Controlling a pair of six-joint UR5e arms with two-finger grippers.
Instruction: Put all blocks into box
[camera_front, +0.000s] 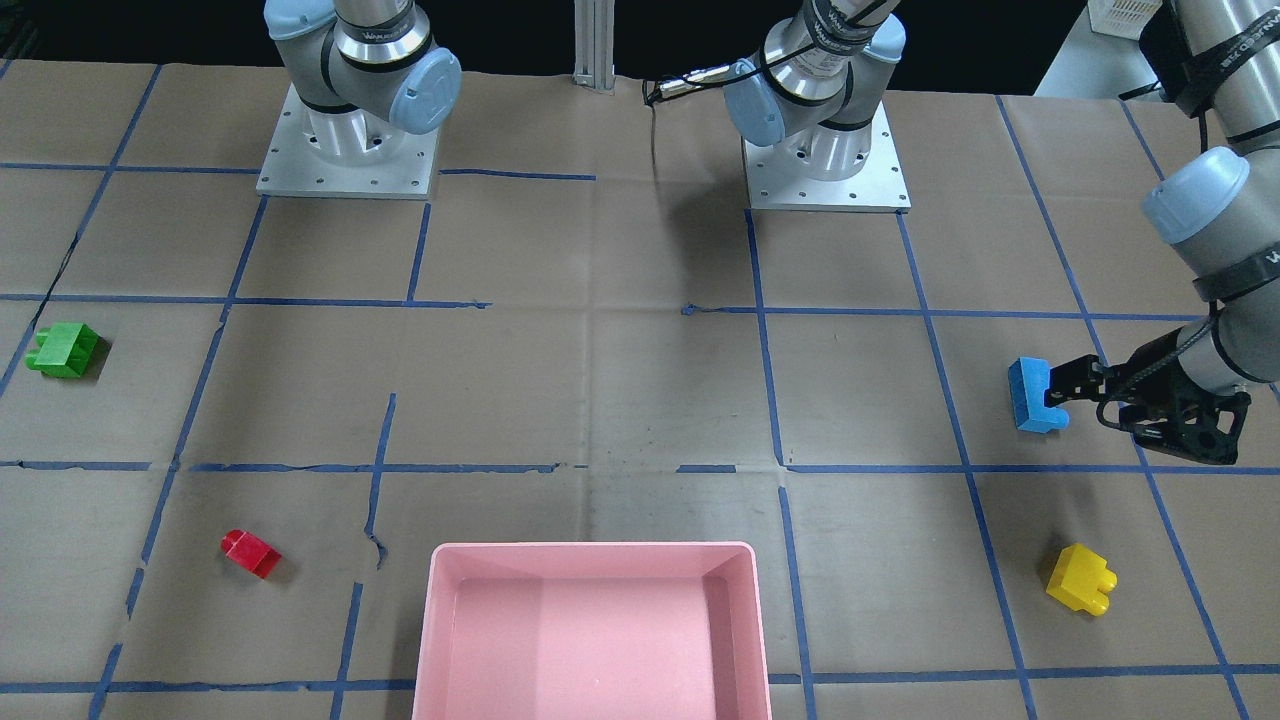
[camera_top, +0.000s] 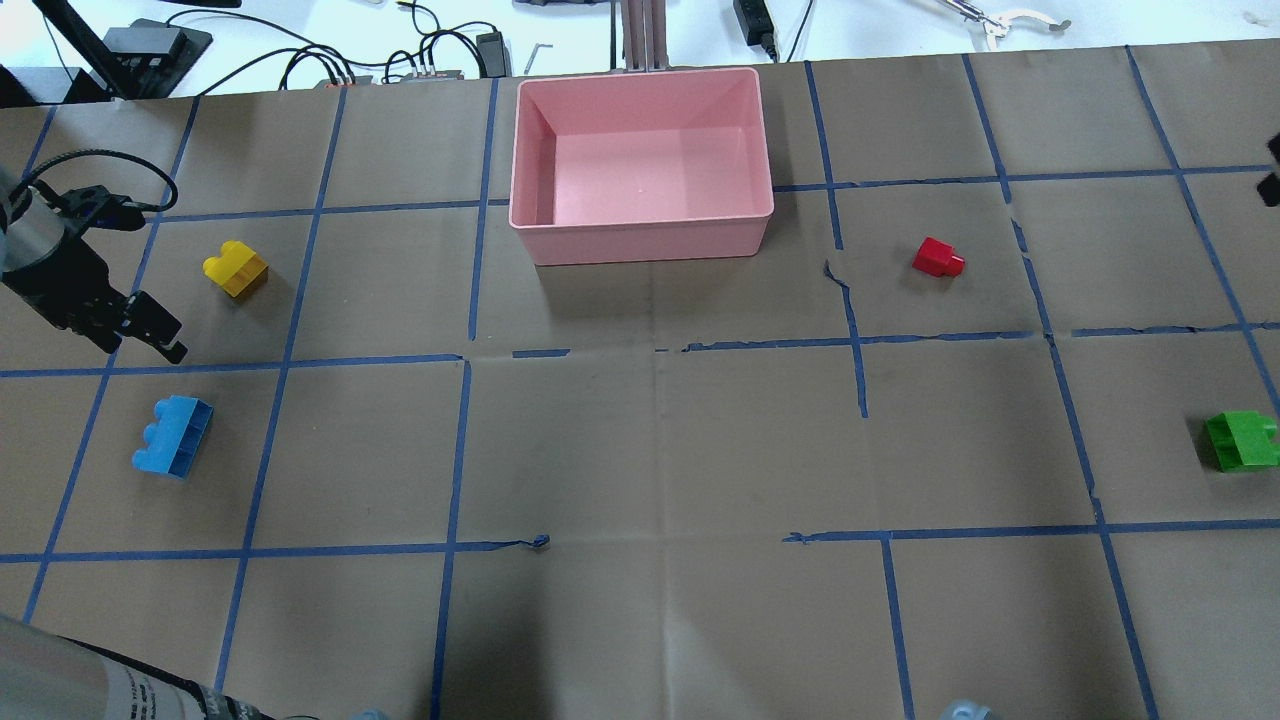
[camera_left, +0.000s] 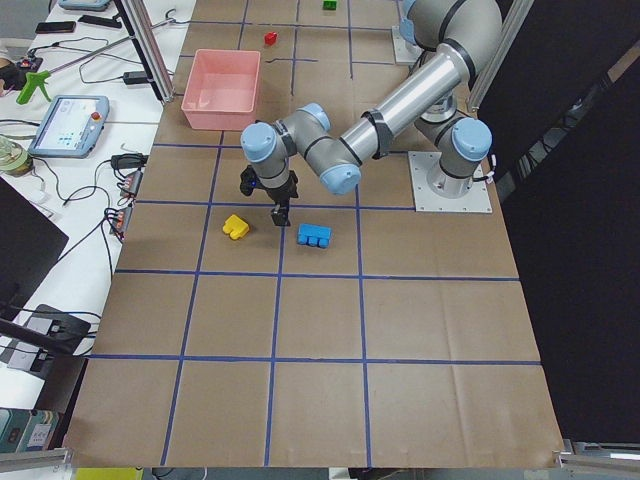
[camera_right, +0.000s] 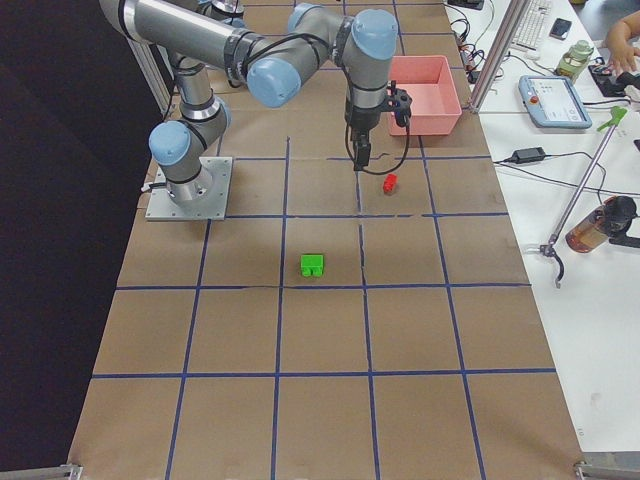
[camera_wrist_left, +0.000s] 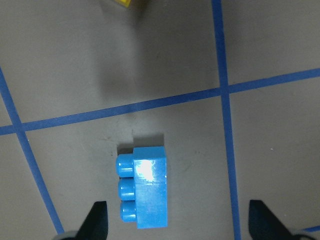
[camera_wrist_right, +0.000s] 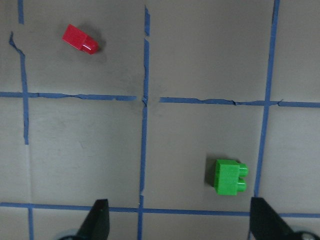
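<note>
A: Logging the left end effector (camera_wrist_left: 179, 212) first: hanging above the blue brick (camera_wrist_left: 145, 192), spreading its fingers (camera_wrist_left: 99, 220) wide, gripping nothing.

B: Confirming. Seeing that brick lying on its side on the bench (camera_top: 650, 450), pointing its studs sideways. Sitting near the yellow brick (camera_top: 235, 270), both well apart from the box (camera_top: 640, 235).

A: Noting the right end effector (camera_wrist_right: 179, 212): likewise splayed wide, holding nothing. Looking down on the green brick (camera_wrist_right: 227, 176) and the red brick (camera_wrist_right: 80, 39).

B: Agreeing. Placing green far out toward the bench edge on the robot's right. Placing red nearer the box, not touching it.

A: Recording all four bricks resting on the brown paper, outside the pink box. Marking the box sitting at the far middle of the bench in the overhead view.
</note>
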